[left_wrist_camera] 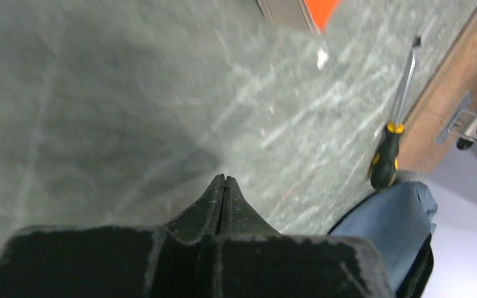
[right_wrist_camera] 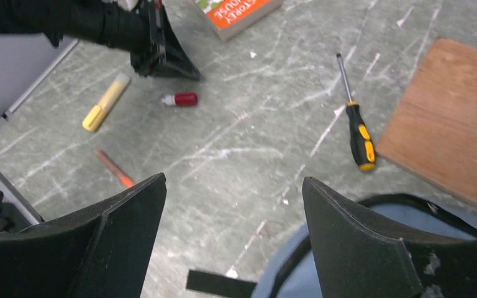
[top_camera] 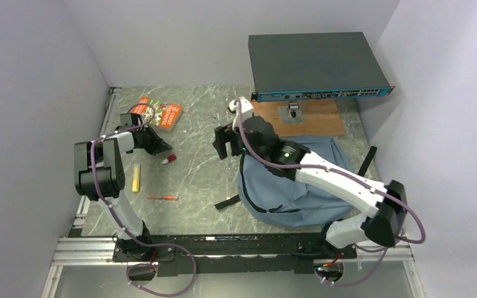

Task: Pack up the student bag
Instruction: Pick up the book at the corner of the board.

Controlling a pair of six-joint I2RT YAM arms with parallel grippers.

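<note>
The student bag (top_camera: pixel 295 192) lies flat on the right half of the grey counter (top_camera: pixel 199 167), in front of a wooden board (top_camera: pixel 313 118). 1 black strap (top_camera: pixel 227 202) sticks out from its left side. The right arm reaches over the bag, and the right gripper (top_camera: pixel 223 141) hangs above the counter at the bag's far left corner. Its jaws are wide apart and there is nothing between them. In the right wrist view the dark edge of the bag is seen just under the right finger. A screwdriver (right_wrist_camera: pixel 355 127) with a yellow and black handle lies near it, beside the board. The left gripper (top_camera: pixel 159 146) is at the left side of the counter, low over the surface. Its 2 fingers (left_wrist_camera: pixel 214 202) are pressed together and hold nothing. Close to its tip lies a small thing with a red cap (top_camera: pixel 169 159). A yellow marker (top_camera: pixel 136 178) and a thin orange pencil (top_camera: pixel 162 197) lie nearer to the arm bases. An orange book (top_camera: pixel 161 113) lies beyond the left gripper, well apart from the bag. Over the board stands a dark grey box (top_camera: pixel 313 62).
</note>
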